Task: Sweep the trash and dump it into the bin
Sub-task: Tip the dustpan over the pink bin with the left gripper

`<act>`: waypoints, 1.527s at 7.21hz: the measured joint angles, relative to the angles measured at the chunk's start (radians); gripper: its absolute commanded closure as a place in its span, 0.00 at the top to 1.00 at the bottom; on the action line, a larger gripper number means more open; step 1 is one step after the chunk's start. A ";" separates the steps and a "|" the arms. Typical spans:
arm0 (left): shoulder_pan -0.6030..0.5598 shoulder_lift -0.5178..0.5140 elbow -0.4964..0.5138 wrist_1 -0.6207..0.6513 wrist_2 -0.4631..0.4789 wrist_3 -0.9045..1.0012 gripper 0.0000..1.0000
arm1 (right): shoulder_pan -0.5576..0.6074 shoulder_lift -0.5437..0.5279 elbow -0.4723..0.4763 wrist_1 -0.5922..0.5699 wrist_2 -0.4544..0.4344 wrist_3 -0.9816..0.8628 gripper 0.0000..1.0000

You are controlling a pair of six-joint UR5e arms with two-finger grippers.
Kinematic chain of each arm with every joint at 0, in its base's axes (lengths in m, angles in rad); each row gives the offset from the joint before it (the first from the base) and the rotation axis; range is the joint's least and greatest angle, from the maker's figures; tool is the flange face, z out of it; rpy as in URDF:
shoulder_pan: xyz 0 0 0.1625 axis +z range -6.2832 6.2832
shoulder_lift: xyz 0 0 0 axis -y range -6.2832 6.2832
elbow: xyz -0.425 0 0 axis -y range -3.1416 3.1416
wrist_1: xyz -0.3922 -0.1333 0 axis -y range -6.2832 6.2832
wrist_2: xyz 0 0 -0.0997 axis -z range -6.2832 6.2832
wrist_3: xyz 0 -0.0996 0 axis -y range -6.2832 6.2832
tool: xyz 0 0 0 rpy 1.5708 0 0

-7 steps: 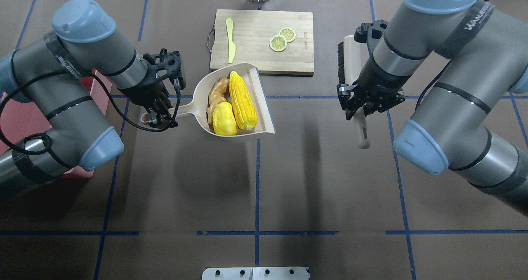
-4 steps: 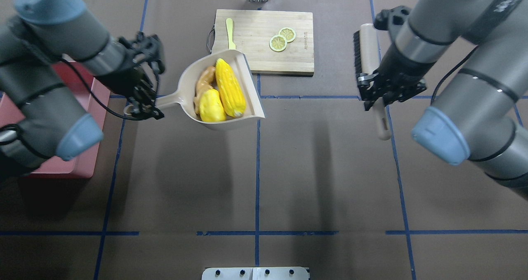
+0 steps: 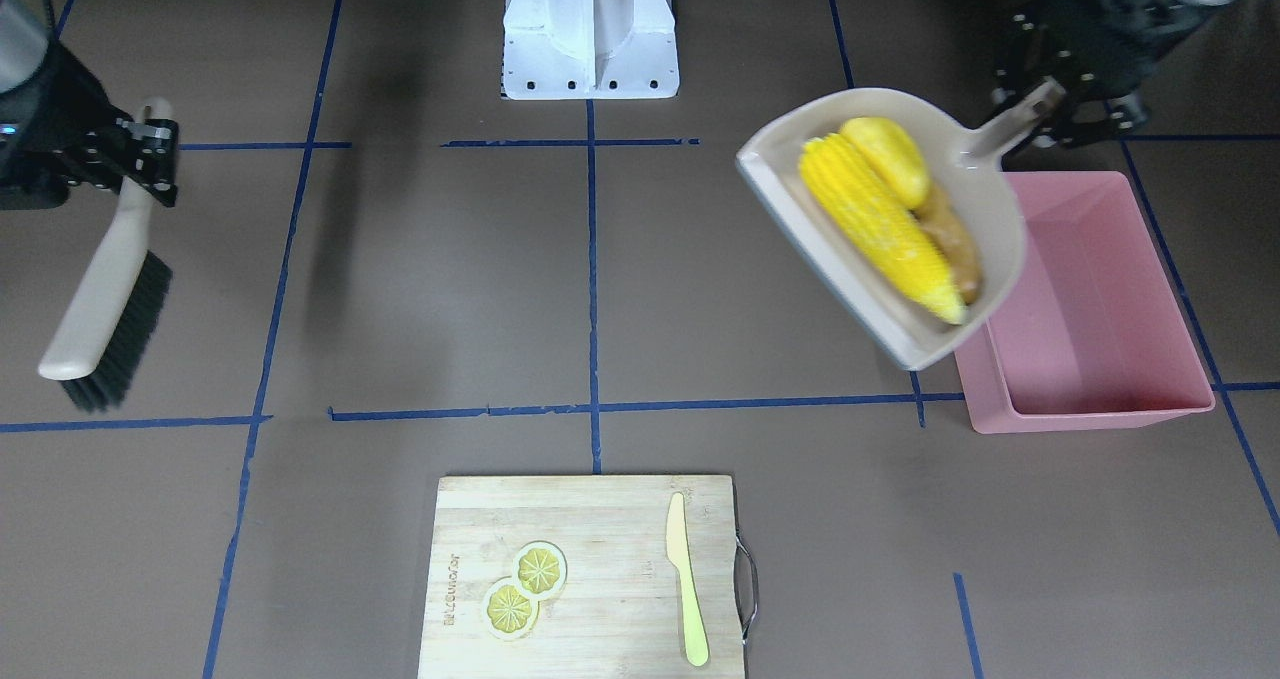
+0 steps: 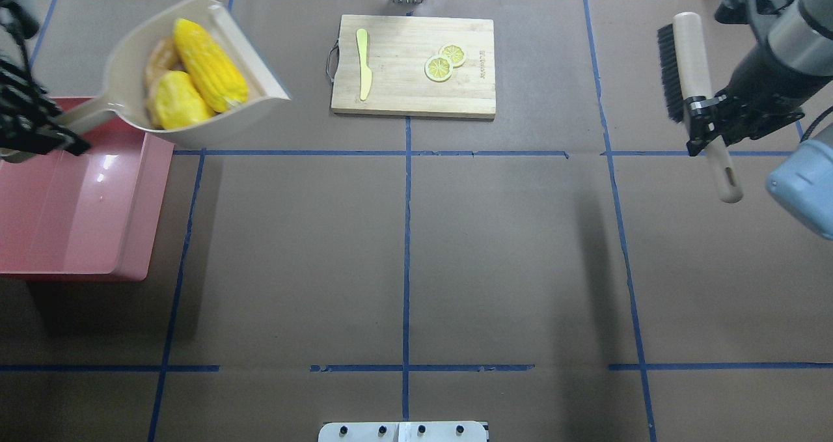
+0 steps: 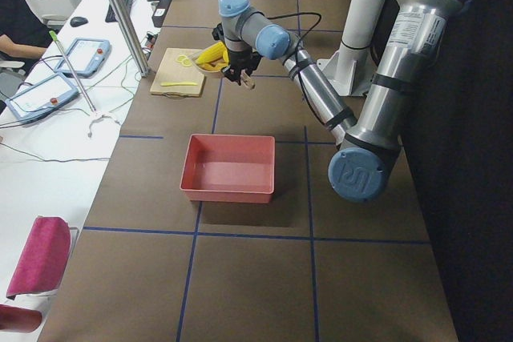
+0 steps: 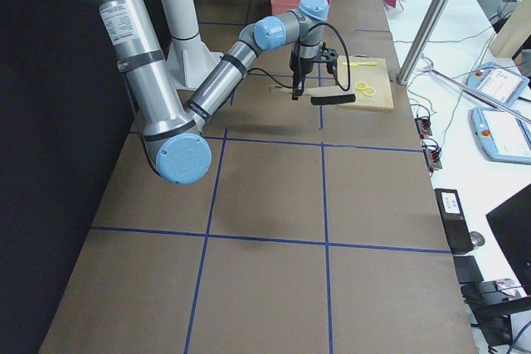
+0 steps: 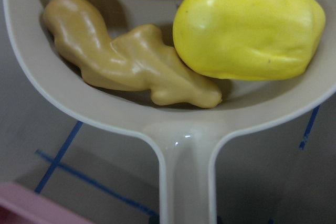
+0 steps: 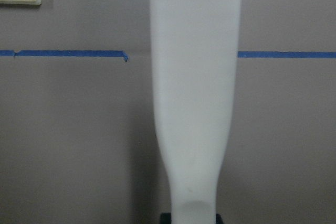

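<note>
My left pincer (image 3: 1048,107) grips the dustpan (image 4: 260,100) by its handle, carrying corn cob (image 4: 208,64), potato (image 4: 176,100) and ginger root (image 4: 159,58) aloft near the bin (image 4: 78,221); my right pincer (image 4: 706,120) clamps the brush (image 4: 686,58).

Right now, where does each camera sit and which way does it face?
Front-facing: across the table, looking steeply down toward the robot's base; left hand, right hand show.
Overhead: behind the robot, looking forward and down; both hands show.
Exterior left: table's end, looking over the bin; left arm near.
Exterior right: opposite end; right arm near.
Left wrist: looks along the dustpan handle at the potato; no arm shows.
Right wrist: looks down the brush handle at the table; no arm.
Front-facing and overhead share the cutting board.
</note>
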 measured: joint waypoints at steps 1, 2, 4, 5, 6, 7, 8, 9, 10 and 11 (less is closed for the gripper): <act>-0.068 0.057 -0.007 0.006 0.000 -0.009 0.00 | 0.023 -0.027 0.001 0.001 0.000 -0.029 0.00; -0.127 0.110 -0.006 0.010 0.000 -0.012 0.00 | 0.042 -0.058 0.002 0.002 0.001 -0.063 0.00; -0.201 0.198 -0.004 0.014 0.005 -0.009 0.00 | 0.078 -0.157 0.010 0.010 0.024 -0.157 0.00; -0.215 0.242 -0.006 0.013 0.013 -0.006 0.00 | 0.093 -0.196 0.013 0.012 0.044 -0.184 0.00; -0.222 0.285 -0.009 0.010 0.047 -0.004 0.00 | 0.101 -0.228 0.015 0.013 0.057 -0.195 0.00; -0.223 0.320 -0.014 0.009 0.114 0.005 0.00 | 0.104 -0.253 0.016 0.013 0.062 -0.198 0.00; -0.222 0.345 -0.019 0.009 0.193 0.017 0.00 | 0.105 -0.275 0.017 0.014 0.064 -0.197 0.00; -0.220 0.359 -0.022 0.009 0.273 0.025 0.00 | 0.105 -0.296 0.018 0.014 0.065 -0.195 0.00; -0.216 0.364 -0.023 0.010 0.338 0.030 0.00 | 0.105 -0.315 0.016 0.013 0.067 -0.194 0.00; -0.206 0.367 -0.024 0.011 0.390 0.042 0.00 | 0.104 -0.327 0.016 0.013 0.077 -0.194 0.00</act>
